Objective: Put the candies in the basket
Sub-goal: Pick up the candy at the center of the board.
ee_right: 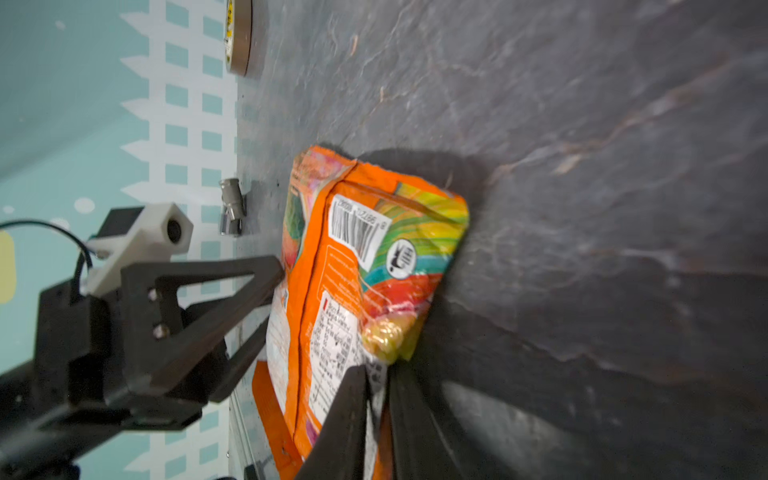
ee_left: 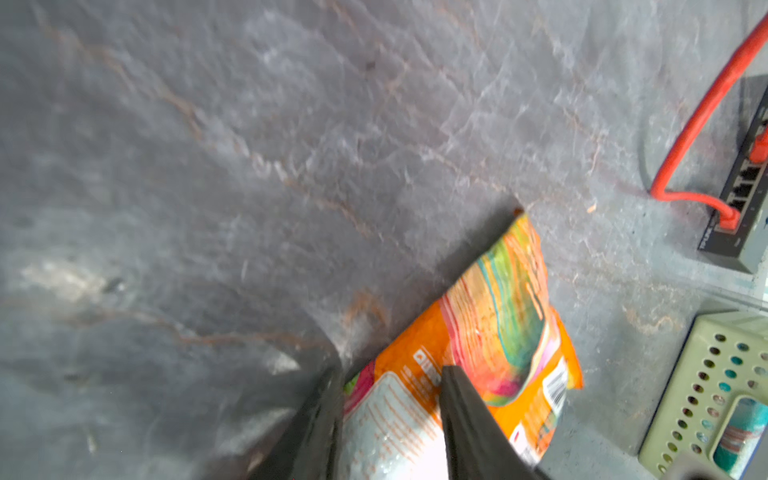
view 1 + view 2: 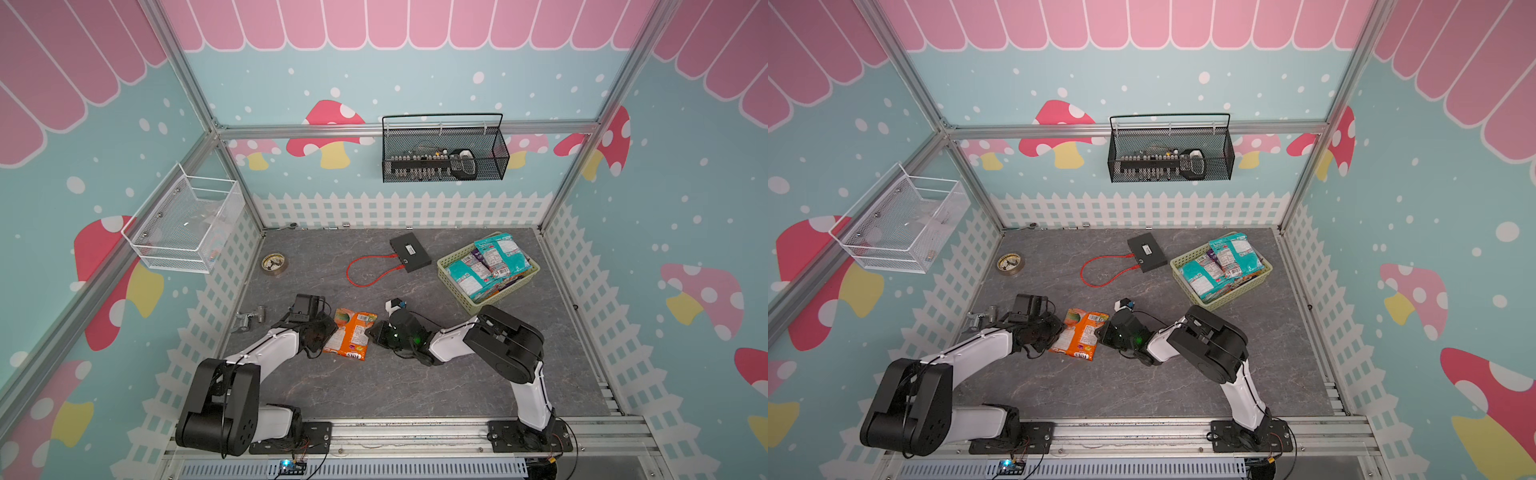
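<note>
- Orange candy bag (image 3: pixel 351 334), lower centre in both top views, on the tabletop (image 3: pixel 415 374): barcode and fine print, no brand legible.
- Left gripper (image 2: pixel 390 370) is part open around one edge, right gripper (image 1: pixel 376 368) pinches the opposite edge; both arms low, reaching inward.
- Basket (image 3: pixel 509 293), right of centre, holds teal candy bags (image 3: pixel 498 253).
- Finger contact shows only in wrist views.

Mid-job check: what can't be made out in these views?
- Left gripper: its grip on the orange bag unclear; left wrist view blurred, jaws cut by the frame edge.
- Basket: whatever lies under the teal bags is hidden, both top views.
- Black wire basket contents: too small.
</note>
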`<state>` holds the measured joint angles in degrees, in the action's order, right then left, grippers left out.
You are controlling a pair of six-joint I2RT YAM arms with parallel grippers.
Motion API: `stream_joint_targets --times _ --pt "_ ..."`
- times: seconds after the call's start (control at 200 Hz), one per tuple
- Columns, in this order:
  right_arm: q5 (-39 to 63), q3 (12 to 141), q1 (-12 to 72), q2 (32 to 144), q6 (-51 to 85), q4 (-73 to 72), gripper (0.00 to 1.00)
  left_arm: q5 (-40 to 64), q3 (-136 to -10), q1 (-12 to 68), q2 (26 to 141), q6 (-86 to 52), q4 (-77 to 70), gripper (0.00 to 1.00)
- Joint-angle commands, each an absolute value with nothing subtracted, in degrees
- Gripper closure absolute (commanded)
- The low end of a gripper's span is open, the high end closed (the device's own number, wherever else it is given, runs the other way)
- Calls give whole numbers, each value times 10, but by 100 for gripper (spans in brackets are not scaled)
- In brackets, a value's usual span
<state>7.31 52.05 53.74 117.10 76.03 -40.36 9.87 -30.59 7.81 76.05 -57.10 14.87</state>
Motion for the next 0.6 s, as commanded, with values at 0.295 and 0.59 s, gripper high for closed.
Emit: stream_joint_targets --times 0.295,0.59 --pt "159 472 499 1134 629 -514 100 111 -290 145 701 -626 183 58" --pt "130 523 454 961 374 -145 100 69 -374 147 627 -451 162 37"
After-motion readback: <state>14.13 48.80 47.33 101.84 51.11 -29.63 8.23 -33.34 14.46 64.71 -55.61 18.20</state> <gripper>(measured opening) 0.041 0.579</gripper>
